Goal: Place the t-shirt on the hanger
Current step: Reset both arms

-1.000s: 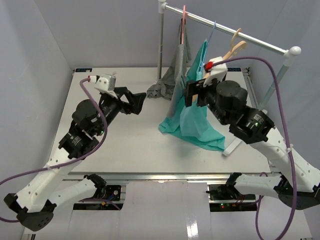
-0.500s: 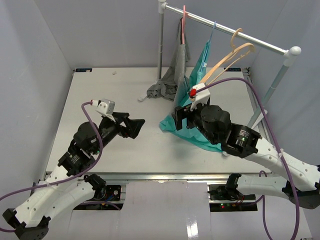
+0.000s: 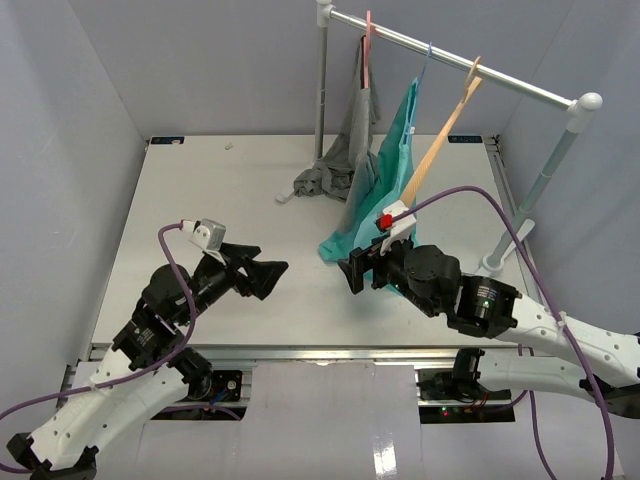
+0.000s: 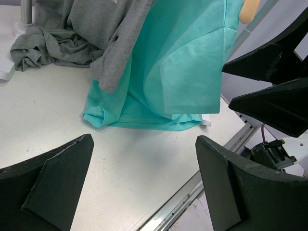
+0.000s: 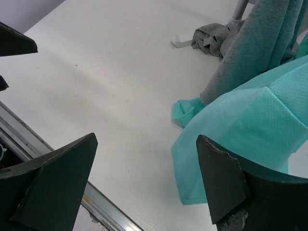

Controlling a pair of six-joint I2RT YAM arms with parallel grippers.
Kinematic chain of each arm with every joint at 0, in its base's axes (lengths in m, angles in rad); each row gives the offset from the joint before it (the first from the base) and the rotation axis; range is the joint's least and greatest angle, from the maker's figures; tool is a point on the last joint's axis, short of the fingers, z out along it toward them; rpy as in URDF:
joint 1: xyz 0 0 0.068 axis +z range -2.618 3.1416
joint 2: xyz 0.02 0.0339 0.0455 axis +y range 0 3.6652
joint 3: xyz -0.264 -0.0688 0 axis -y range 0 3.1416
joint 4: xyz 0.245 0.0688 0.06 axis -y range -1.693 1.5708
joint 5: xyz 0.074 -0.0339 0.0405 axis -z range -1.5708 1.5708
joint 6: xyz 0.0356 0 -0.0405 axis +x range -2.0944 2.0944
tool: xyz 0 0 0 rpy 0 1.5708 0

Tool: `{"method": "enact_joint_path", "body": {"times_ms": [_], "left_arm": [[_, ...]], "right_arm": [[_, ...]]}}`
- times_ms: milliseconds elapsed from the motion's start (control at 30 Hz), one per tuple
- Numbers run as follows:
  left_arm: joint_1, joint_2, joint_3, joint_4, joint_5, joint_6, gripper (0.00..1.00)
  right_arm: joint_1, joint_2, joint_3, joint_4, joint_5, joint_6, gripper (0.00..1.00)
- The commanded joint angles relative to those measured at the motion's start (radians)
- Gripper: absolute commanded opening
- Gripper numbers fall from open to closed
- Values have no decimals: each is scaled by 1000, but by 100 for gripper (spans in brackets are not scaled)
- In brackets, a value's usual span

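The teal t-shirt (image 3: 393, 165) hangs from the rail on the thin light-blue hanger, of which only the hook (image 3: 427, 52) shows. Its hem bunches on the table (image 3: 340, 243). It also shows in the left wrist view (image 4: 178, 62) and the right wrist view (image 5: 240, 130). My left gripper (image 3: 268, 276) is open and empty, well above the table, left of the shirt (image 4: 144, 187). My right gripper (image 3: 352, 272) is open and empty, just in front of the hem (image 5: 144, 183).
A grey garment (image 3: 355, 125) hangs from a pink hanger (image 3: 368, 40) beside the shirt, and its end pools on the table (image 3: 318, 180). A tan wooden hanger (image 3: 445, 130) hangs slanted on the rail (image 3: 500, 80). Rail posts stand at the back (image 3: 322, 80) and the right (image 3: 545, 180).
My right gripper has come down and back from the hanging shirt toward the near edge. My left gripper has also drawn back. The wooden hanger has swung.
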Motion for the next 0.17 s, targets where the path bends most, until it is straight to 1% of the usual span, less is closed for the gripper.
{"method": "enact_joint_path", "body": {"times_ms": [0, 133], "left_arm": [[0, -18, 0, -7, 31, -8, 98], [0, -23, 4, -13, 25, -3, 98]], "right_arm": [[10, -26, -6, 76, 9, 17, 90], [8, -38, -17, 80, 11, 16, 90]]}}
